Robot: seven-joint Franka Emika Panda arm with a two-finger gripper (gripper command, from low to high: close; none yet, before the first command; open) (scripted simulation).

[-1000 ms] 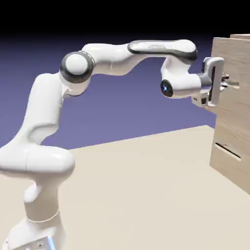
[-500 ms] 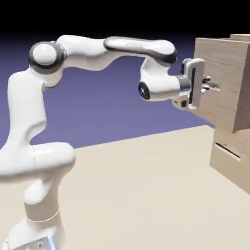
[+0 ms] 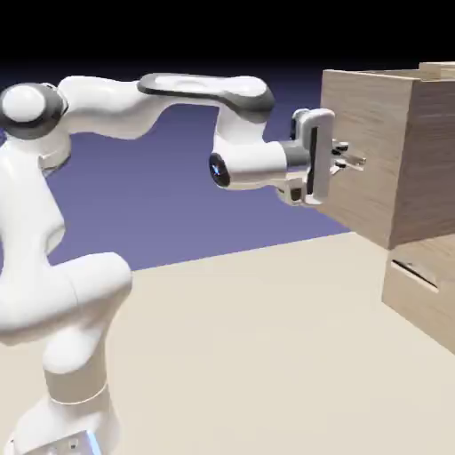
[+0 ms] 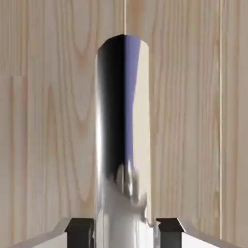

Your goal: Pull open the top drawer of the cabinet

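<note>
The top drawer (image 3: pixel 378 155), a big pale wood-grain box at upper right, already juts well out; we judge the pull mostly done, our pincer (image 3: pixel 348 160) clamped on its shiny metal handle (image 4: pixel 122 140).

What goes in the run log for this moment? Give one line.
end effector: shut on handle | top drawer: pulled partly out of cabinet | lower drawer fronts: closed | phase: pulling

table: (image 3: pixel 267 355) flat, pale beige, bare in front
backdrop: (image 3: pixel 178 213) plain blue-purple, black at the top
</note>
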